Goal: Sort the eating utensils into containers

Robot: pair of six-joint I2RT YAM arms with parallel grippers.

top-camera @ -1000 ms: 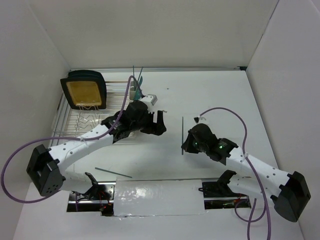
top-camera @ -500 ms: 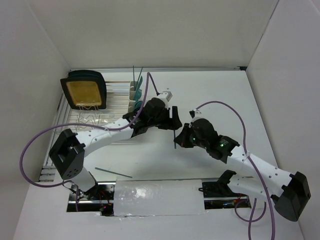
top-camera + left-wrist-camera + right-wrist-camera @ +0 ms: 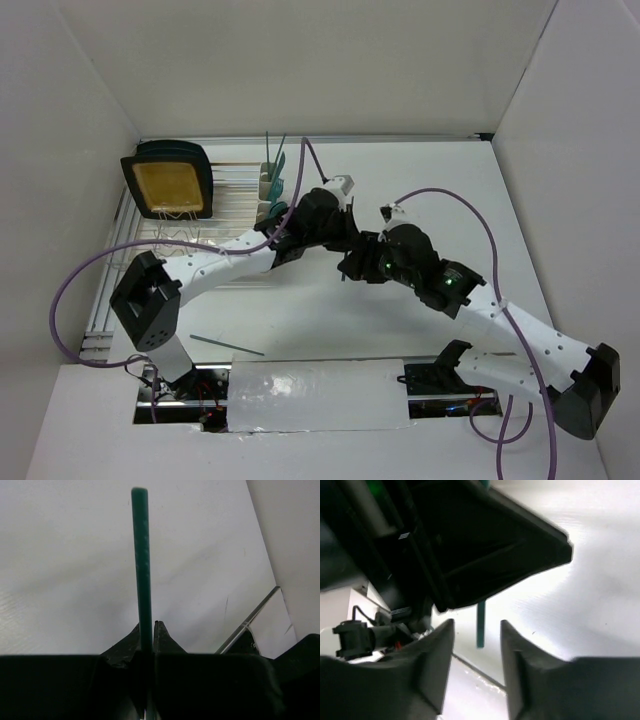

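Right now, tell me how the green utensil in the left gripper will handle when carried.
Probably stiff: the teal utensil stands straight out of the left gripper without sagging. Likely light, being so slim. Its narrow stem could pivot or slip.

We identify this place as a robotics lab test cell. White panels [image 3: 320, 60] close the table [image 3: 420, 180] on three sides and give a plain, uniform backdrop. Two arms, left [image 3: 215, 265] and right [image 3: 530, 335], are mounted at the near edge of the table. Purple cables [image 3: 493, 262] run from the arms in loose, open loops. At the arm bases we see exposed wiring [image 3: 175, 388] and bare brackets, with a white sheet [image 3: 315, 395] laid between them. The household items are few: a wire rack [image 3: 150, 245], a board [image 3: 168, 185] and cups [image 3: 268, 188], grouped at the far left corner of the table.
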